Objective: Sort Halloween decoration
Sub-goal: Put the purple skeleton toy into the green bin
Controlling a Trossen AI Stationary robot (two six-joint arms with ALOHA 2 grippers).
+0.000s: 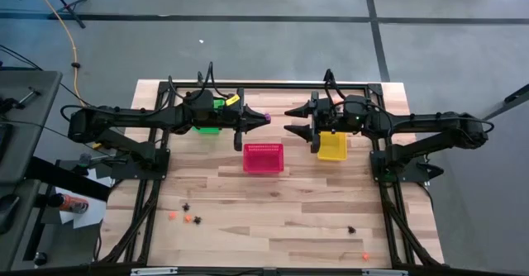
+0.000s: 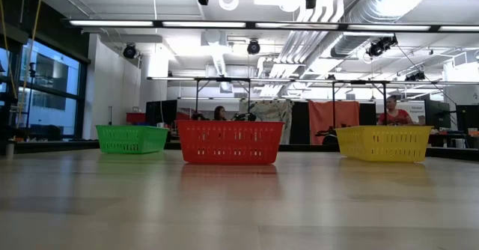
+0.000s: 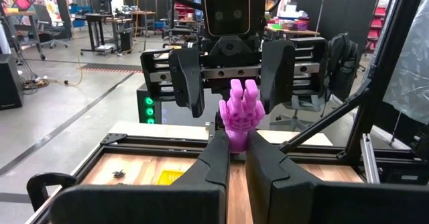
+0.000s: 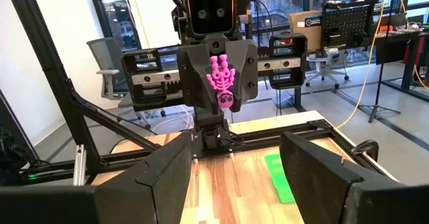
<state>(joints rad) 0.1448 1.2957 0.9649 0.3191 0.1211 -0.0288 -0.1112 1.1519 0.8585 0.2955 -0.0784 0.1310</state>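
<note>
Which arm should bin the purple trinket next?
Right, probably. The left gripper is shut on the purple trinket, raised just beside the red basket. The right gripper is open, empty, facing it.

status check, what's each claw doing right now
Left claw shut on purple skeleton trinket, raised mid-table. Right claw open, facing it. Path between them clear.

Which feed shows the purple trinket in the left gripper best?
The right wrist view: the purple trinket faces it. The left wrist view has it behind that left gripper; the high view shows a speck; the low view shows nothing.
</note>
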